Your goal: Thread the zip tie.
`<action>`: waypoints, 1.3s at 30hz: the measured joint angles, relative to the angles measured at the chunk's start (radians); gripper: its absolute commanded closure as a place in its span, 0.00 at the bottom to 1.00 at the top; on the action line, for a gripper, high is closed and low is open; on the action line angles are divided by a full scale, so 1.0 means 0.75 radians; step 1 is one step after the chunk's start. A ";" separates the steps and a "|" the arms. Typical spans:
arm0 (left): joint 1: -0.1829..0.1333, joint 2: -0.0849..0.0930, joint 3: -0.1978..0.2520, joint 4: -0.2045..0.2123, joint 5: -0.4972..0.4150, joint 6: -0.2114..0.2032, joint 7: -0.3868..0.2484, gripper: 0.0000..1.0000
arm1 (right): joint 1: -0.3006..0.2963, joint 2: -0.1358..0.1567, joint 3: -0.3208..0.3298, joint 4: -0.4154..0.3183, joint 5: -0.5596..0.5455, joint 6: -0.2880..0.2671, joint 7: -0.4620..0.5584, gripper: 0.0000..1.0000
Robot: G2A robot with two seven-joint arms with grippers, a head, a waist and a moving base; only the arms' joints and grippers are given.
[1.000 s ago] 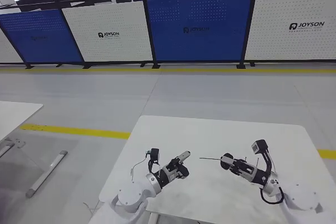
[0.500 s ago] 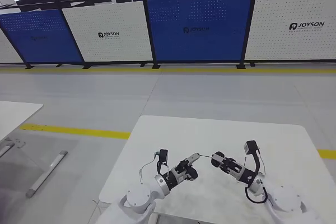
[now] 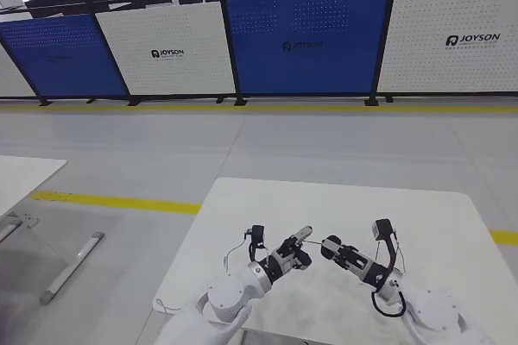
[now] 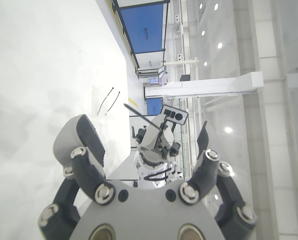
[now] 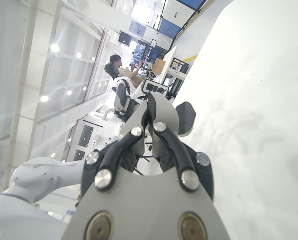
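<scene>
The right tool (image 4: pixel 161 129) is closed tight on the zip tie (image 4: pixel 141 116) and holds it in the air above the counter (image 3: pixel 345 203), so that the thin free end stands out straight toward the other arm. I think much of the length is left free on purpose, to be bent round for threading. The left tool (image 4: pixel 146 137) faces it directly, its jaws spread wide and with the thin free end between them. The tip of the zip tie points into this gap, but I cannot tell how far in it is. Wide jaws give room to catch such a thin target. Two spare ties (image 4: pixel 109 102) lie side by side on the counter, apart from both tools. In my judgement the threading is not yet begun.
</scene>
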 measured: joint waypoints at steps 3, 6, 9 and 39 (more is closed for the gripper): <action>0.001 0.000 0.000 0.000 0.000 -0.001 0.002 0.00 | 0.000 0.000 0.000 0.000 0.000 0.001 -0.001 1.00; 0.001 0.000 0.000 0.000 0.000 0.000 0.000 0.00 | 0.000 0.000 0.000 0.000 0.000 0.001 0.000 1.00; 0.001 0.000 0.001 0.001 0.003 -0.001 0.002 0.00 | 0.000 0.000 0.000 0.000 0.000 0.000 0.000 1.00; -0.006 -0.014 0.011 0.049 -0.039 -0.126 0.011 0.00 | -0.011 -0.021 0.002 0.005 0.057 0.065 -0.032 1.00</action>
